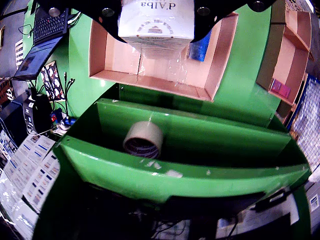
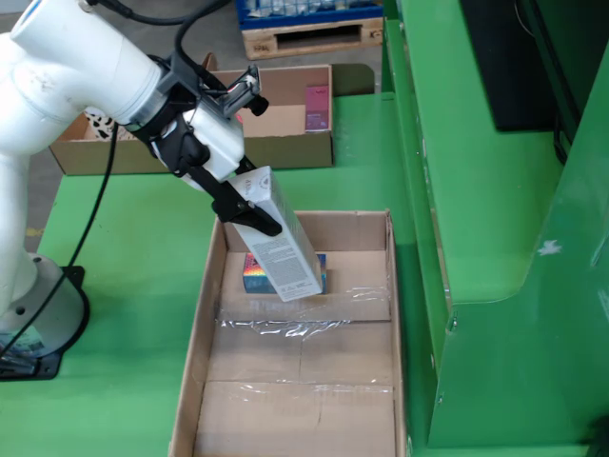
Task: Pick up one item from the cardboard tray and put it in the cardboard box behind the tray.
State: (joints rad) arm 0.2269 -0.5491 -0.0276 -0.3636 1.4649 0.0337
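My gripper (image 2: 243, 202) is shut on a white carton (image 2: 283, 249) labelled "d'Alba". In the fixed view the carton hangs tilted, its lower end over the far end of a long open cardboard box (image 2: 297, 405). Just under it lies a colourful small pack (image 2: 249, 273); I cannot tell whether they touch. In the wrist view the carton (image 1: 156, 20) fills the top centre between the black fingers (image 1: 111, 22), with the cardboard box (image 1: 112, 62) and the blue pack (image 1: 200, 47) beneath. A second cardboard tray (image 2: 285, 138) further back holds a pink item (image 2: 317, 107).
Green metal walls and a step (image 2: 476, 190) run along the box's right side. The wrist view shows a green bin (image 1: 200, 135) holding a tape roll (image 1: 143, 140), a laptop (image 1: 45, 35) at top left, and the tray (image 1: 295, 50) with the pink item (image 1: 280, 89).
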